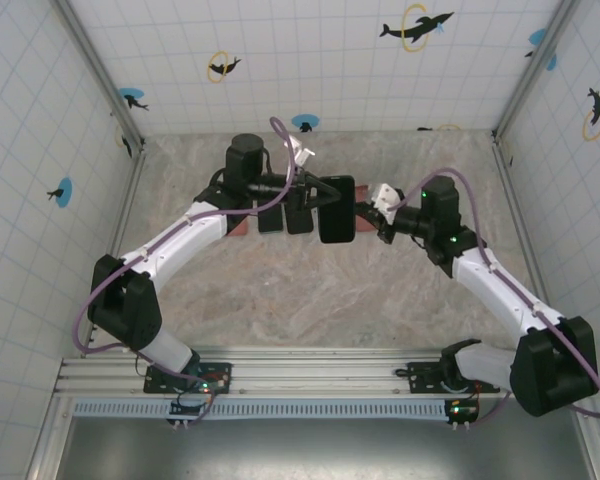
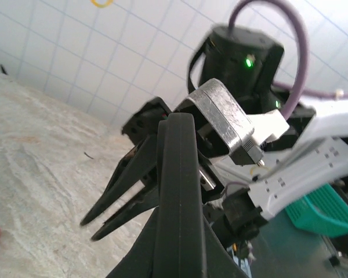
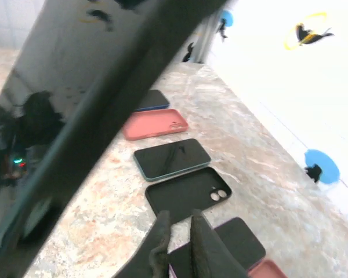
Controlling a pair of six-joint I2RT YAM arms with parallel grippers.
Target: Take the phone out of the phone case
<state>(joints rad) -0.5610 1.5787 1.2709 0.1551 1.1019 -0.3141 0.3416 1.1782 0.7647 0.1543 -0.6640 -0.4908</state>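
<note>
My left gripper (image 1: 315,195) is shut on a black phone in its black case (image 1: 337,210) and holds it above the table. In the left wrist view the phone in its case (image 2: 177,191) stands edge-on between my left fingers. The right gripper (image 1: 365,215) is at the phone's right side. Its two pointed fingers (image 2: 122,179) reach past the case edge, a narrow gap apart. In the right wrist view the glossy screen and matte case rim (image 3: 58,116) cross the upper left. The right gripper (image 3: 178,217) is slightly open, with nothing between its fingers.
Below lie a pink case (image 3: 155,124), a teal-edged phone (image 3: 171,158), an empty black case (image 3: 188,191), a dark phone (image 3: 235,243) and a blue phone (image 3: 153,99). Tiled walls close in the table. A green basket (image 2: 325,211) sits beyond the near edge.
</note>
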